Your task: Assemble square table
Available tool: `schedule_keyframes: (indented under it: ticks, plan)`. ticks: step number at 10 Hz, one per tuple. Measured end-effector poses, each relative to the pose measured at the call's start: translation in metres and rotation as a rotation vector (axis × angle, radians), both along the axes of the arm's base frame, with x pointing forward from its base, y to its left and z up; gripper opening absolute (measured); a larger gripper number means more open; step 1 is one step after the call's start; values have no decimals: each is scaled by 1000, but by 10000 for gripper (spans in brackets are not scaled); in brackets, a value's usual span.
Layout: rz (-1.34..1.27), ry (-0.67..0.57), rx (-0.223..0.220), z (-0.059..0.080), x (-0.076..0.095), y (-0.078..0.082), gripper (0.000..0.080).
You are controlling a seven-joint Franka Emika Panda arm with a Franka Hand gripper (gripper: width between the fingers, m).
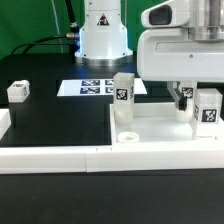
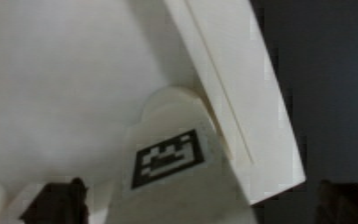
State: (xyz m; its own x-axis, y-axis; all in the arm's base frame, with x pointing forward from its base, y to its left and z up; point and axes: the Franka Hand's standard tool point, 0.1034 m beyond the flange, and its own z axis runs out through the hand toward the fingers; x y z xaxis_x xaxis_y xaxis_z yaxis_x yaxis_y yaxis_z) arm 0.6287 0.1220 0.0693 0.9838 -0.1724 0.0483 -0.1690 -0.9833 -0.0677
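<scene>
The white square tabletop slab (image 1: 160, 128) lies at the exterior view's right, with a round socket (image 1: 128, 138) near its front corner. One tagged leg block (image 1: 122, 91) stands at its far-left corner. A second (image 1: 207, 108) stands at its right side. A third (image 1: 19, 91) lies apart on the black table at the left. My gripper (image 1: 190, 100) hangs over the right-hand leg. In the wrist view that tagged leg (image 2: 172, 150) lies against the slab's rim (image 2: 238, 90) between my spread fingers (image 2: 60, 203), with a gap on each side. My gripper (image 2: 202, 208) is open.
The marker board (image 1: 92, 87) lies behind the slab, before the robot base (image 1: 103, 35). Long white border bars (image 1: 60, 160) run along the front and the left edge (image 1: 4, 122) of the table.
</scene>
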Motion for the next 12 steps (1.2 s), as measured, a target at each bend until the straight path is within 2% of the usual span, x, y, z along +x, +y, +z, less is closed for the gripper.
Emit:
schedule_keyframes:
  ticks: [1,3,4,6,8,9,11,12]
  plan:
    - [-34,1,3,-1,0,0,648]
    - [-55,3,4,-1,0,0,392]
    - [-144,8,13,-1,0,0,289]
    - [-309,18,24,-1,0,0,290]
    - [-722,42,36,-2,0,-1,290]
    - [-891,56,55,-3,1,-1,290]
    - [-1313,122,127,-3,4,-3,291]
    - [-1426,130,136,-4,3,0,291]
